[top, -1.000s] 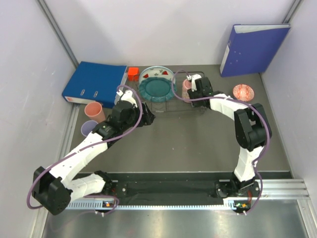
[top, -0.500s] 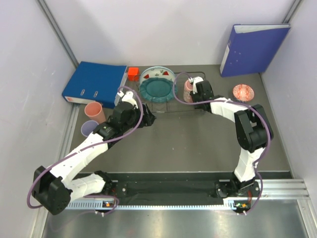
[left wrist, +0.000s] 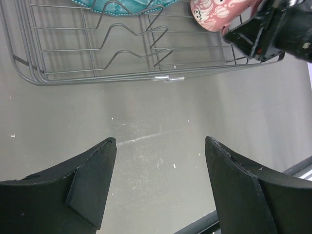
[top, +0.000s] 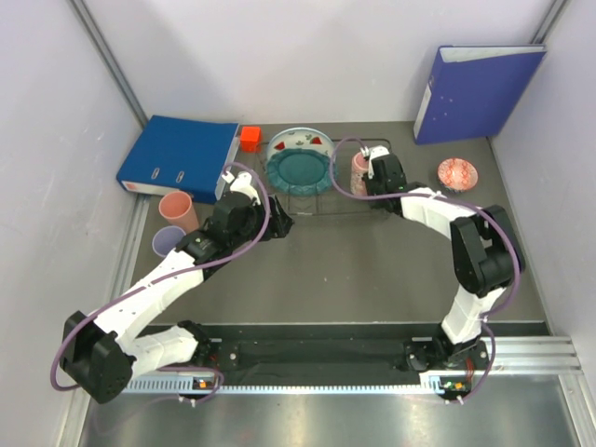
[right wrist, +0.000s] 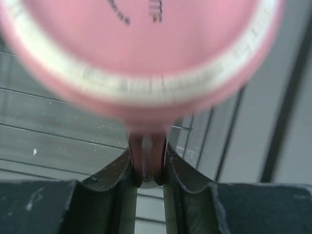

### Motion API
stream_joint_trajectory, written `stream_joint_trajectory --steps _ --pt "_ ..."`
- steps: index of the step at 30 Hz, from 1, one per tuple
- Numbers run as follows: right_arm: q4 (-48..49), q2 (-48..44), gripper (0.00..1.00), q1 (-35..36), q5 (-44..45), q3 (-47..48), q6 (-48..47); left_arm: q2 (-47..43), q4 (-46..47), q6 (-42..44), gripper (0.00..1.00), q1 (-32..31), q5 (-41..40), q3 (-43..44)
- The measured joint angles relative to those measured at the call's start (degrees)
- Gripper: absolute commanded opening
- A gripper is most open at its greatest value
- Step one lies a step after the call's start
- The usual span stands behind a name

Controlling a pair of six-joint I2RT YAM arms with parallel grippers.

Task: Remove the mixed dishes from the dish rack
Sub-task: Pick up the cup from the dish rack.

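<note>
Right fingers pinch pink cup over dish rack holding 2 plates; left fingers open.

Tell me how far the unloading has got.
About halfway. Done: the salmon cup and lavender cup sit on the table left of the rack, the bowl right of it. In hand: the right gripper is shut on the pink cup by its handle, over the rack's right end. Left: the teal plate and white plate stand in the rack. The left gripper is open and empty.
</note>
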Motion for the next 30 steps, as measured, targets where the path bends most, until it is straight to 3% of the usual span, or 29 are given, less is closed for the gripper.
stream_joint_trajectory --steps 15,30 --pt "-8.20 -7.61 0.00 1.01 0.50 3.56 1.44 0.00 0.22 -0.02 0.78 -0.15 -0.15 -0.24" --pt "-5.14 -6.88 0.00 1.22 -0.74 1.64 2.36 0.00 0.72 -0.04 0.78 -0.17 -0.17 -1.84"
